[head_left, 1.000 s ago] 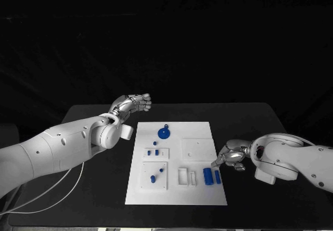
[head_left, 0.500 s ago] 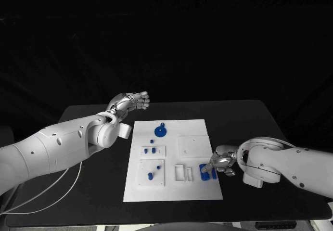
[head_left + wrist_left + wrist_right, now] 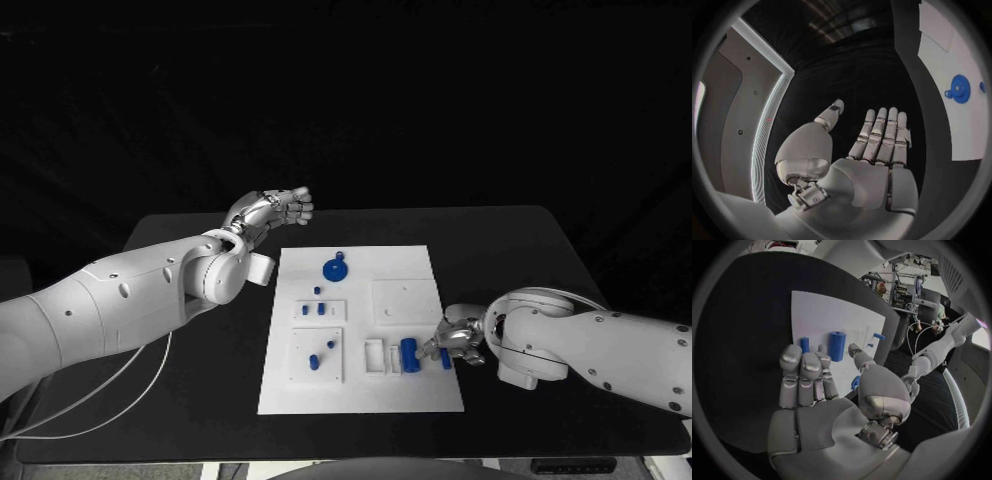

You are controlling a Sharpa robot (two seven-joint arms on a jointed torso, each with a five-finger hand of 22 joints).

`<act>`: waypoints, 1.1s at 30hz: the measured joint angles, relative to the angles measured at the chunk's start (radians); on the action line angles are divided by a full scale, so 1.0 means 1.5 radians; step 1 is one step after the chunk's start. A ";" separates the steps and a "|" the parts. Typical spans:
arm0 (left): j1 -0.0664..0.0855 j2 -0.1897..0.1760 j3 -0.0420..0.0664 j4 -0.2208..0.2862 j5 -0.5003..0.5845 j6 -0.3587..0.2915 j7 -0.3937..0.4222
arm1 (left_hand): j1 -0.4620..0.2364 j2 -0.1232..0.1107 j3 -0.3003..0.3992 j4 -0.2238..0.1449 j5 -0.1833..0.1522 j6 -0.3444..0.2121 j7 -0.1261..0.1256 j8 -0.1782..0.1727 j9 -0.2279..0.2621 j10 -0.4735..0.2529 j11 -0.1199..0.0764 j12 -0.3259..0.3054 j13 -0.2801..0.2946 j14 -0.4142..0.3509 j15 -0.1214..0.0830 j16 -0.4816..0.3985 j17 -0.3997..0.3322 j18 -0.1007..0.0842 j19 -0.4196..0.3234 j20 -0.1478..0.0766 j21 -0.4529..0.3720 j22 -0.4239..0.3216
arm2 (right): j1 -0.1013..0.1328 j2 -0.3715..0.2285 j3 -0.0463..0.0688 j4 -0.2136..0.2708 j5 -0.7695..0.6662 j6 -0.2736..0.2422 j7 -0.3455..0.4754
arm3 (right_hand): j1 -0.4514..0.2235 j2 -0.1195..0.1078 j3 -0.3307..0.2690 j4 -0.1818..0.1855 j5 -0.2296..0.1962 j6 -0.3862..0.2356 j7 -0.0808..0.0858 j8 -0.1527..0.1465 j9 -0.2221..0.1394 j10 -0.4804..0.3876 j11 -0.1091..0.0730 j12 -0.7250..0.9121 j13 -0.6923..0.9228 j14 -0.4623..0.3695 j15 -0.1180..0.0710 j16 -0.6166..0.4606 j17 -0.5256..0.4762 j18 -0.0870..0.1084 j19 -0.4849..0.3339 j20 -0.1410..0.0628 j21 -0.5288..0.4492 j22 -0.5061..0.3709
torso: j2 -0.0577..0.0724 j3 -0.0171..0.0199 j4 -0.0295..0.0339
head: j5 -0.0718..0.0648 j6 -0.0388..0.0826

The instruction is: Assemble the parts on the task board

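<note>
Beside the blue cylinder (image 3: 410, 355), the empty right hand (image 3: 459, 336) hovers, fingers apart.

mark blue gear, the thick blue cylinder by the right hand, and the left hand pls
blue gear (image 3: 336, 269), head view, on the round disc's face.
thick blue cylinder (image 3: 836, 345), right wrist view, middle of its side.
left hand (image 3: 870, 165), left wrist view, on the open palm.

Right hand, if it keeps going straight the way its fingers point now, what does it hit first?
Most likely the larger blue cylinder lying on the task board. The right hand sits at the board's edge, fingers aimed nearly straight down at it; whether they would pass beside the cylinder cannot be judged.
</note>
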 measured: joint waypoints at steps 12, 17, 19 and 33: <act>0.000 -0.001 0.000 0.000 0.001 0.008 0.000 | -0.003 -0.003 -0.001 0.005 0.000 0.000 0.000 0.000 -0.001 0.000 0.000 0.000 0.000 0.000 0.000 0.000 0.001 0.000 0.000 0.000 0.000 0.000 | -0.009 0.036 0.000 -0.010 -0.014 -0.014 -0.006 | -0.011 -0.001 -0.005 -0.002 -0.003 -0.001 -0.001 -0.004 -0.001 0.003 0.002 -0.001 0.006 0.000 0.000 0.001 0.004 0.000 -0.002 -0.001 0.005 0.000 | 0.001 -0.0003 -0.0007 | 0.007 -0.005; 0.000 -0.002 0.000 0.001 0.001 0.011 0.000 | -0.003 -0.003 -0.001 0.005 0.000 0.000 0.000 0.000 -0.001 0.000 0.000 0.000 0.000 0.000 0.000 0.000 0.001 0.000 0.000 0.000 0.000 0.000 | -0.011 0.043 0.000 -0.014 -0.014 -0.019 -0.007 | -0.013 -0.003 -0.005 -0.002 -0.003 -0.002 -0.002 -0.004 -0.001 0.003 0.003 -0.001 0.008 0.000 0.000 0.002 0.004 0.000 -0.002 0.000 0.005 0.000 | 0.001 -0.0011 0.0001 | 0.008 -0.006; 0.000 -0.003 0.000 0.001 0.001 0.011 0.000 | -0.003 -0.003 -0.001 0.005 0.000 0.000 0.000 0.000 -0.001 0.000 0.000 0.000 0.000 0.000 0.000 0.000 0.000 0.000 0.000 0.000 0.000 0.000 | -0.012 0.045 0.000 -0.015 -0.014 -0.020 -0.007 | -0.013 -0.003 -0.005 -0.002 -0.003 -0.002 -0.002 -0.004 -0.001 0.003 0.003 -0.001 0.008 0.000 0.000 0.002 0.004 0.000 -0.003 0.000 0.005 0.000 | 0.001 -0.0016 0.0001 | 0.008 -0.007; 0.000 -0.007 0.000 0.002 0.002 0.013 -0.001 | -0.003 -0.003 -0.001 0.005 0.000 0.000 0.000 0.000 -0.001 0.000 0.000 0.000 0.000 0.000 0.000 -0.003 0.000 0.000 0.000 0.000 -0.003 0.000 | -0.030 0.077 0.003 -0.041 -0.014 -0.036 -0.005 | -0.002 0.012 0.025 -0.011 -0.034 0.006 0.000 -0.006 0.004 0.007 0.003 0.002 0.021 0.003 0.003 0.002 0.010 -0.003 -0.001 -0.001 0.013 0.000 | 0.001 -0.0020 -0.0003 | 0.013 -0.007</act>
